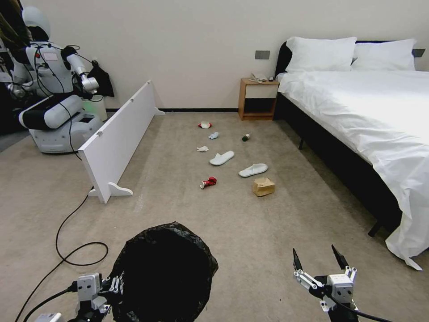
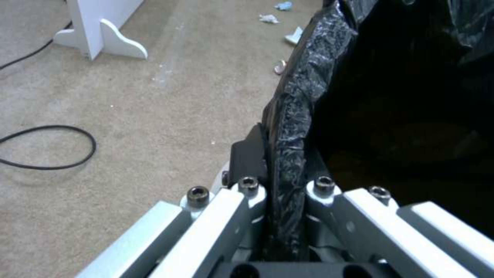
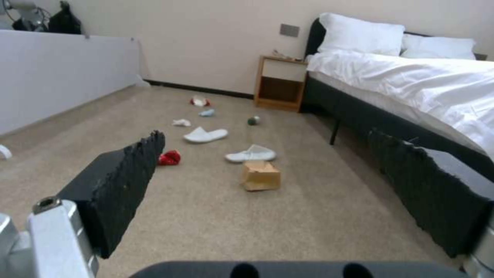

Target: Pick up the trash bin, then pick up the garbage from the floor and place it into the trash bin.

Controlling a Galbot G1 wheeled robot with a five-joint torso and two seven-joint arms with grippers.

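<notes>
Lower left of frame: left gripper (image 1: pixel 117 286) clamped on trash bin (image 1: pixel 165 273) rim, light but crinkly-slick; right gripper (image 1: pixel 321 264) spread, empty, lower right.

I count one bin (image 1: pixel 167 273), lower centre of the head view. Litter on the carpet (image 1: pixel 268 232), mid-frame: eight pieces. Two slippers (image 1: pixel 221 158) (image 1: pixel 253 170). One can (image 1: pixel 208 182). One carton (image 1: pixel 263 186). One tissue (image 1: pixel 202 149). One blue wad (image 1: pixel 213 135). One bottle (image 1: pixel 246 137). One packet (image 1: pixel 205 125). Upper right: one bed (image 1: pixel 357 112) with two pillows (image 1: pixel 320 53) (image 1: pixel 385 54); one nightstand (image 1: pixel 256 99) beside it. Left: one white panel (image 1: pixel 118 134), one other robot (image 1: pixel 53 89), one black cable (image 1: pixel 67 250). I see two grippers, left (image 1: pixel 111 286) and right (image 1: pixel 320 259), at the bottom edge.
</notes>
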